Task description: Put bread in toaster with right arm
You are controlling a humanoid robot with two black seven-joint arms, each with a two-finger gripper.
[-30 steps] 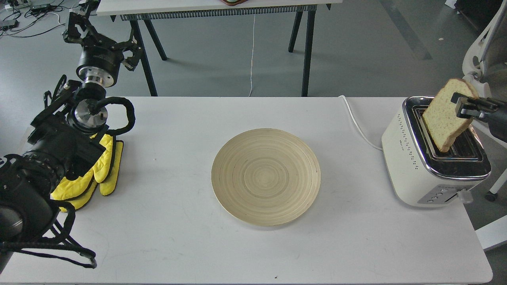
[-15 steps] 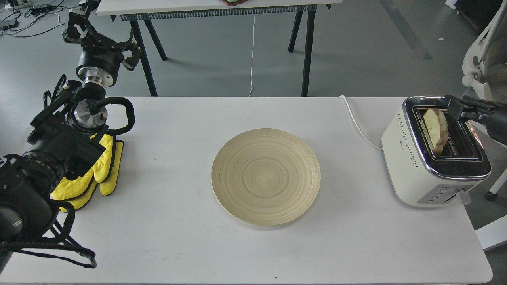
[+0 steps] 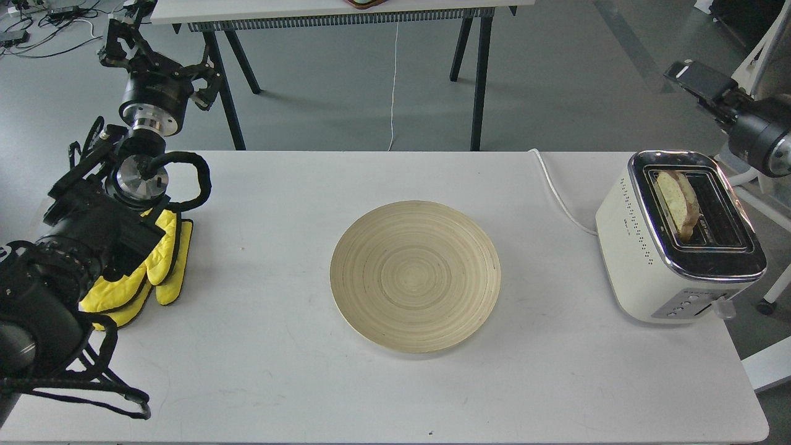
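Observation:
The cream-white toaster (image 3: 636,259) stands at the right end of the white table (image 3: 278,371). The bread (image 3: 677,201) sits down in its left slot, with only the domed crust edge showing above the chrome top. My right gripper (image 3: 685,71) is raised above and behind the toaster, well apart from it and holding nothing; its fingers show as one dark shape. My left gripper (image 3: 157,57) is off the table's far left corner, fingers spread and empty.
A round bamboo plate (image 3: 414,275) lies mid-table. Yellow oven mitts (image 3: 162,267) lie under my left arm at the left edge. The toaster's white cord (image 3: 559,194) runs off the back edge. A second table's legs (image 3: 476,80) stand behind; a white chair (image 3: 751,74) is at the right.
The right gripper let go of the bread, which dropped into the toaster's left slot. The gripper then lifted up and back, away from the toaster. The left arm has not moved.

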